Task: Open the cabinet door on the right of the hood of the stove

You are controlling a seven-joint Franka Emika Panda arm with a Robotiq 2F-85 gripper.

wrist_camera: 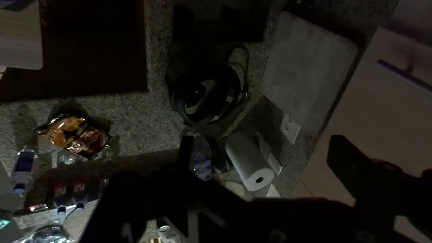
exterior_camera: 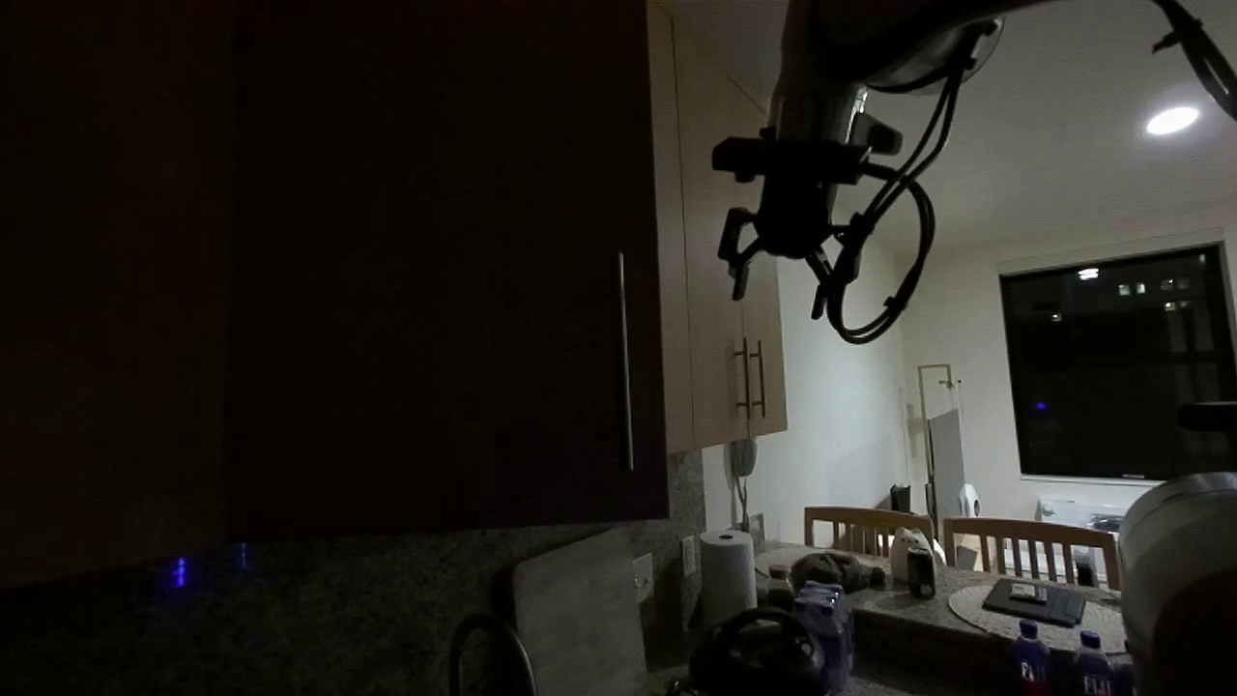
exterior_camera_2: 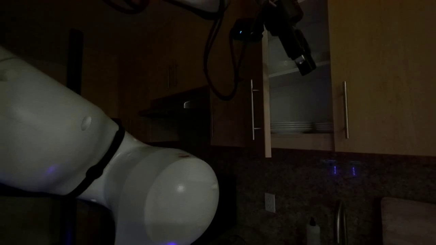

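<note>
The cabinet door (exterior_camera: 435, 290) is a tall, flat panel, dark in shadow, with a slim vertical silver bar handle (exterior_camera: 625, 367) near its free edge. In an exterior view, the cabinet door (exterior_camera_2: 231, 127) stands swung outward to the right of the stove hood (exterior_camera_2: 177, 105), with shelves and plates (exterior_camera_2: 291, 127) showing inside. My gripper (exterior_camera: 779, 295) is up high, apart from the door and past its free edge. The gripper (exterior_camera_2: 306, 68) appears in front of the cabinet opening. In the wrist view, the gripper's fingers (wrist_camera: 261, 145) are spread wide with nothing held.
A closed neighbouring door with a bar handle (exterior_camera_2: 346, 109) stands right of the opening. A two-handled cabinet (exterior_camera: 749, 377) is farther along. Below are a paper towel roll (wrist_camera: 249, 162), cutting board (wrist_camera: 308, 71), snack bag (wrist_camera: 76, 135), and bottles (wrist_camera: 24, 168). Cables (exterior_camera: 904, 242) hang beside the gripper.
</note>
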